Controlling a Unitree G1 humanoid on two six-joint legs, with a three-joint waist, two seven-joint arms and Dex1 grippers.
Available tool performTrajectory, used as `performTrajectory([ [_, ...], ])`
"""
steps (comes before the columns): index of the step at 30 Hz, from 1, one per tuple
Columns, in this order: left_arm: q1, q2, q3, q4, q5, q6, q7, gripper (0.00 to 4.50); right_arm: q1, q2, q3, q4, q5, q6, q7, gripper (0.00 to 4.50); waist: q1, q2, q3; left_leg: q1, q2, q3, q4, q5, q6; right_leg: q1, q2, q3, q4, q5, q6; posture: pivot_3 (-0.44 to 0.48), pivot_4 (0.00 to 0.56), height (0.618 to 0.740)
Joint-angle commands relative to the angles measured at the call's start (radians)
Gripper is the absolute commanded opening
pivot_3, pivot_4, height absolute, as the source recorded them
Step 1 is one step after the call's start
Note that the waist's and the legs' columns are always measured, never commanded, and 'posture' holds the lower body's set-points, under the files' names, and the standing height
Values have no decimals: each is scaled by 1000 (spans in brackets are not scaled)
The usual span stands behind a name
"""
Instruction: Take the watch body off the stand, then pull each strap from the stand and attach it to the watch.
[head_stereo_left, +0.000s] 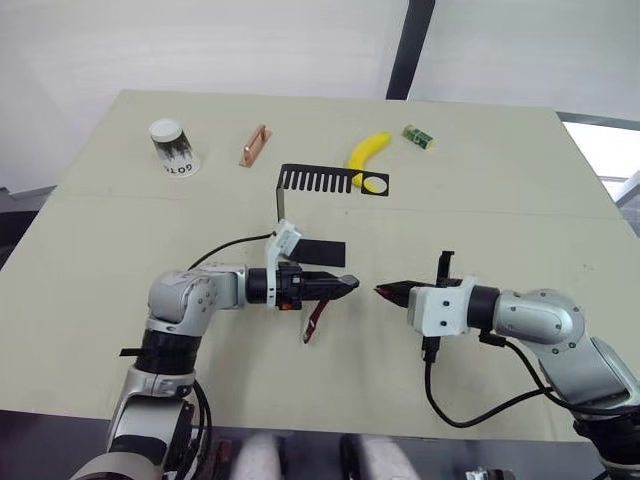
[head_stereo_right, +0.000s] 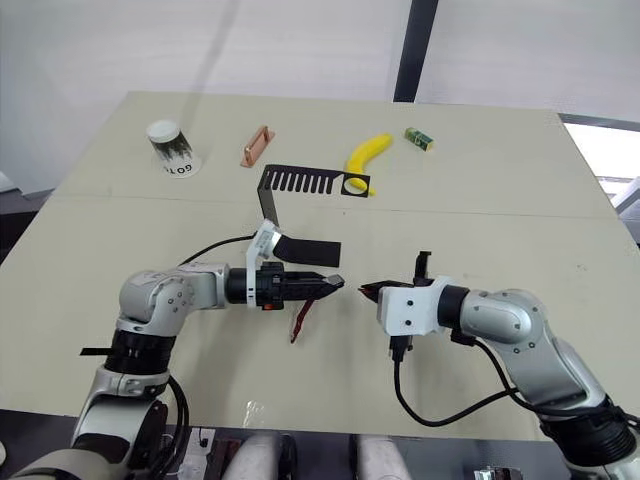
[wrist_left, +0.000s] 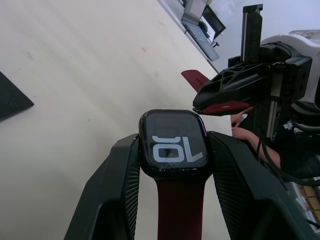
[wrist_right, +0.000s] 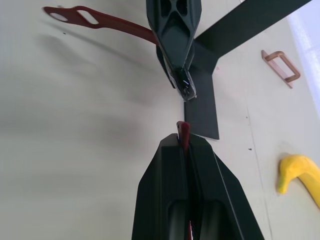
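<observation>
My left gripper (head_stereo_left: 346, 285) is shut on the watch body (wrist_left: 172, 145), a small black case whose screen shows white digits. One dark red strap (head_stereo_left: 315, 322) is fixed to the watch and hangs down toward the table. Facing it across a small gap, my right gripper (head_stereo_left: 386, 292) is shut on the second dark red strap (wrist_right: 183, 134), with only the strap's tip poking out past the fingertips. The black stand (head_stereo_left: 318, 180) stands just behind the left gripper, with its comb-slotted arm bare.
At the far side of the table (head_stereo_left: 500, 200) are a paper cup (head_stereo_left: 174, 147), a copper bar (head_stereo_left: 254, 145), a yellow banana (head_stereo_left: 368, 155) and a small green block (head_stereo_left: 418, 137). A cable from the right wrist loops back to the arm near the near table edge.
</observation>
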Motion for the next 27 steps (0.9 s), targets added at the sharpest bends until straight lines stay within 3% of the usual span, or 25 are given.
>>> performTrajectory([
  [1,-9,0,21,-39,-42,17,14,1606,-16,17,-1,-13,-27,-13,-25,0,0,0,0,0,0,0,0,0,0,0,0,0,0,0,0,0,150,740],
  [21,-51,-2,21,8,-64,23,34,1606,-14,58,-8,-56,-28,-9,-13,0,0,0,0,0,0,0,1,0,0,0,0,0,1,0,0,0,150,740],
  [27,-36,46,18,47,-79,-1,-40,1606,-1,43,-34,-68,-10,-5,-3,0,0,0,0,0,0,0,1,0,0,0,0,0,1,0,0,0,150,740],
])
